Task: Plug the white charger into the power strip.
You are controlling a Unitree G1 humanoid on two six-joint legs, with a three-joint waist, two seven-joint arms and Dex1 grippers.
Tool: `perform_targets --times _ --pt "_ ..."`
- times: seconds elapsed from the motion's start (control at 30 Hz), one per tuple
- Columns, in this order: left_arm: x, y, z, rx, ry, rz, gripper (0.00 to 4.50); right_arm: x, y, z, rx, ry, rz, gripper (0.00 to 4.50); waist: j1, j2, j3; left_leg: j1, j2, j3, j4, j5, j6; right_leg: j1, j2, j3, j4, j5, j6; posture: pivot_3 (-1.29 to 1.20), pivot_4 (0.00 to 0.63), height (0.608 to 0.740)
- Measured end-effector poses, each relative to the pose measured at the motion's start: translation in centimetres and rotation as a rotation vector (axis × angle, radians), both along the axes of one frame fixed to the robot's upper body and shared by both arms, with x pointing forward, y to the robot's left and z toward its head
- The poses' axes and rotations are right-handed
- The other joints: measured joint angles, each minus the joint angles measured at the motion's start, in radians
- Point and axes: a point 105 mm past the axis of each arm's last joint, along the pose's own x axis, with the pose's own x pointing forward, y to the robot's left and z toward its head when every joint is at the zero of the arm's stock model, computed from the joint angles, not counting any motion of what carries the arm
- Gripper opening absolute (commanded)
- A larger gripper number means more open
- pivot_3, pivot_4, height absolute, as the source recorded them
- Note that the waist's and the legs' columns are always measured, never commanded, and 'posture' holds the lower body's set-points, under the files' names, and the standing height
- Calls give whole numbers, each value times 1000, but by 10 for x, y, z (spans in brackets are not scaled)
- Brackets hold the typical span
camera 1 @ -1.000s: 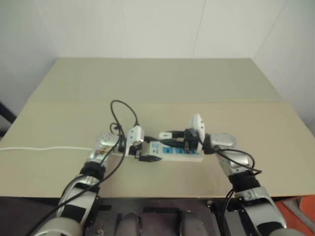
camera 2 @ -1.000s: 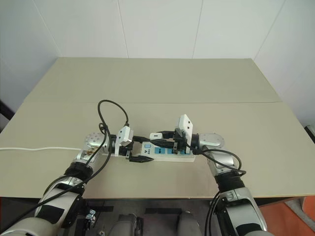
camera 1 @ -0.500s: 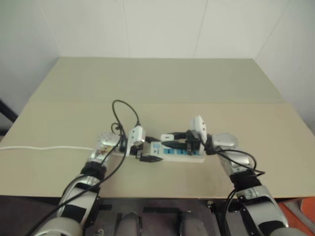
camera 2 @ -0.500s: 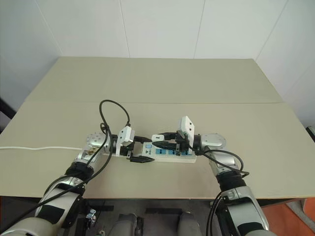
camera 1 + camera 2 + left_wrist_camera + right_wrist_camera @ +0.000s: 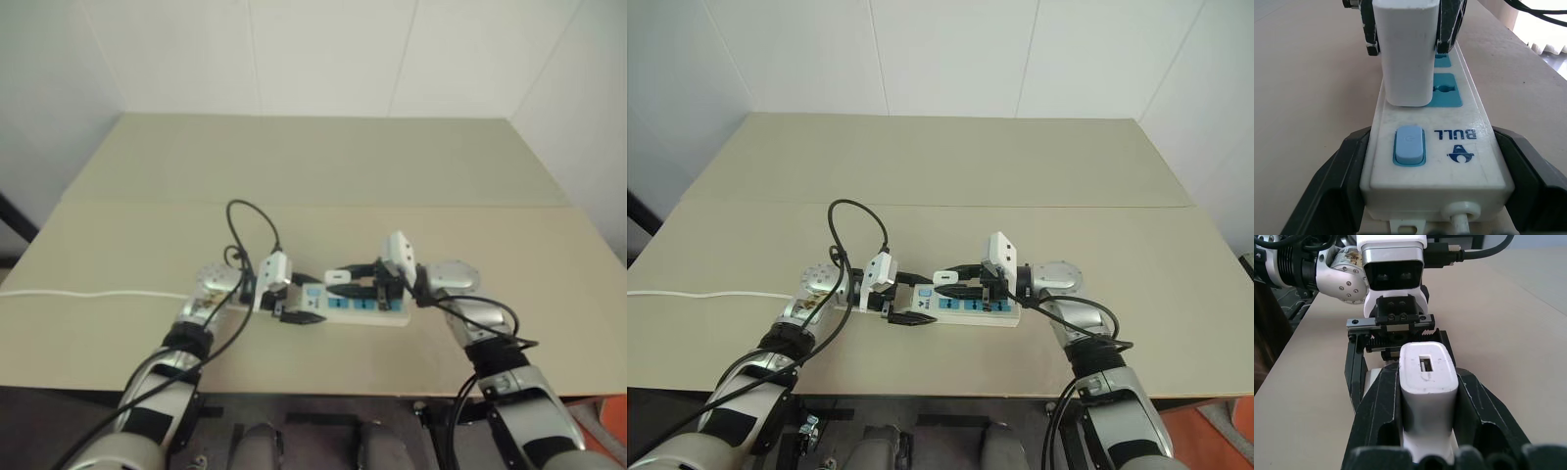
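Note:
The power strip point(image 5: 972, 309) lies flat on the tan table, its blue switch point(image 5: 1409, 145) at the end toward my left arm. My left gripper point(image 5: 904, 301) is shut on that switch end, one black finger point(image 5: 1327, 186) on each side of the strip point(image 5: 1469, 161). My right gripper point(image 5: 948, 284) reaches in from the other side, shut on the white charger point(image 5: 942, 279). In the left wrist view the charger point(image 5: 1405, 54) stands upright, its lower end just above the strip near the socket beside the switch. Its prongs are hidden. The right wrist view shows the charger point(image 5: 1427, 382) clamped between its fingers point(image 5: 1383, 401).
The strip's thin white cord point(image 5: 705, 294) runs off the table's left edge. A black cable point(image 5: 857, 220) loops up over my left wrist. The table point(image 5: 950, 166) stretches far back to white walls, and its front edge lies just below both arms.
My right gripper has turned slightly, with the charger still in it. The left gripper and the strip have kept still, and the camera has shifted a little.

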Motion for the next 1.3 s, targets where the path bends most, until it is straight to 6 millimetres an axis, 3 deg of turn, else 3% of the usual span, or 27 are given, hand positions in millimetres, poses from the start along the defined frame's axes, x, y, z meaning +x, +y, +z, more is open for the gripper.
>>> perform_targets --times 1.03,1.3 --pt "1 4 -4 9 13 20 3282 2 3 -8 -99 -1 7 1124 -3 0 -3 11 0 0 -1 0 0 9 0 0 -2 0 0 0 150 740" --pt "1 6 -5 7 19 28 3282 4 -9 -19 -125 60 -52 3881 -4 -1 -4 13 1 0 -2 0 0 12 0 0 -3 0 0 0 150 740"
